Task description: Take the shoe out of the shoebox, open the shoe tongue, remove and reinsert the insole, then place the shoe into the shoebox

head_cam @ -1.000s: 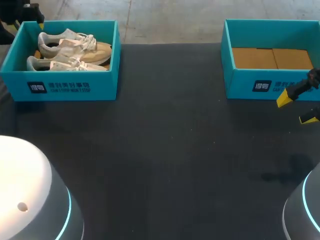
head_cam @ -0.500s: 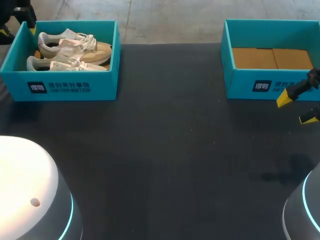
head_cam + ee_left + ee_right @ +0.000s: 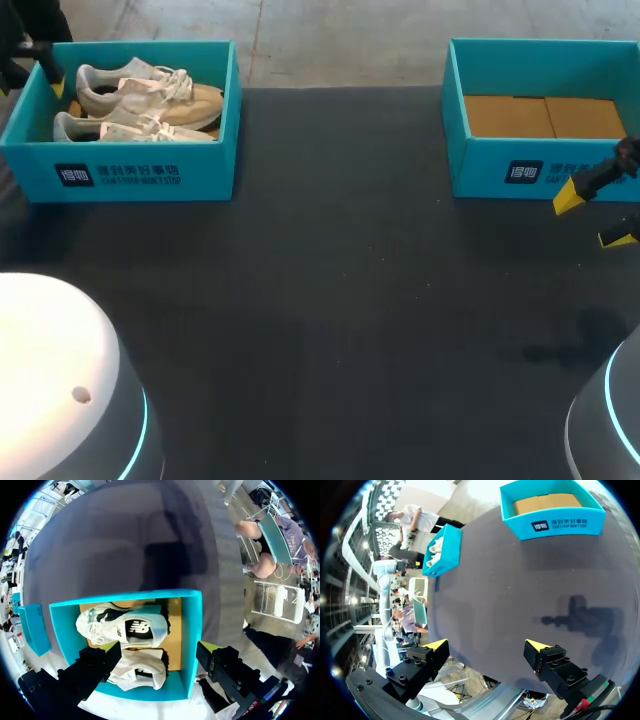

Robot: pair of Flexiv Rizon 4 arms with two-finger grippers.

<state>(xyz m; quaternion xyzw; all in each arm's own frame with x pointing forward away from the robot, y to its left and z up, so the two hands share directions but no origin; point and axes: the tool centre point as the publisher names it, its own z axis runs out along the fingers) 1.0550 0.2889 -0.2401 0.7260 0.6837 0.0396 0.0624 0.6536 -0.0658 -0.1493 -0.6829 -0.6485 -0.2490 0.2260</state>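
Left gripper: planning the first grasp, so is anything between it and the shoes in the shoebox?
Nothing visible blocks it. The left gripper hangs open above the lidless teal shoebox, astride its end wall, and both white shoes lie uncovered below.

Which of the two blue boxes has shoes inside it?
The left box, beside the left gripper: a pair of white shoes lies in it. The right box shows only its brown cardboard floor.
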